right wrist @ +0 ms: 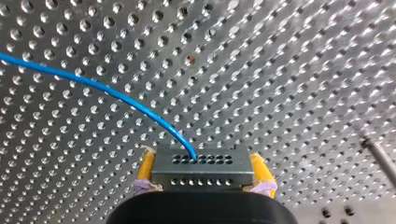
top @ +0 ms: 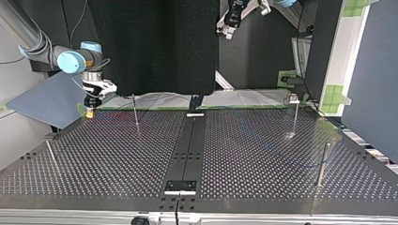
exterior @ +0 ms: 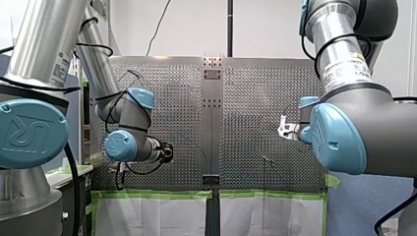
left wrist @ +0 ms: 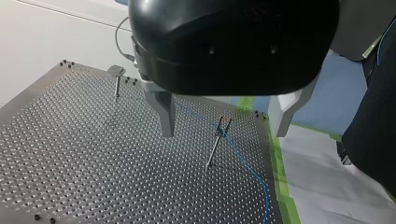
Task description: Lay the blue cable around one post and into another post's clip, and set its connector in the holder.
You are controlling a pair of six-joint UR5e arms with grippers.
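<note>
The blue cable (right wrist: 116, 95) runs out of a grey connector block (right wrist: 201, 165), and my right gripper (right wrist: 201, 179) is shut on that block with its yellow pads (right wrist: 145, 168) close above the perforated table. In the top view my right gripper (top: 89, 111) hangs low at the table's far left corner. My left gripper (left wrist: 223, 134) is open and empty, high over the table. Far beneath it stands a thin post with a clip (left wrist: 219, 140), and the blue cable (left wrist: 247, 168) passes through the clip. My left gripper (top: 230, 26) shows near the top view's upper edge.
A post topped by a small holder (left wrist: 116, 77) stands further off on the plate (left wrist: 70, 154). The top view shows more thin posts (top: 135, 112), (top: 323, 161), (top: 51, 154) and the holder post (top: 294, 115). Green tape (left wrist: 280, 177) lines the table edge.
</note>
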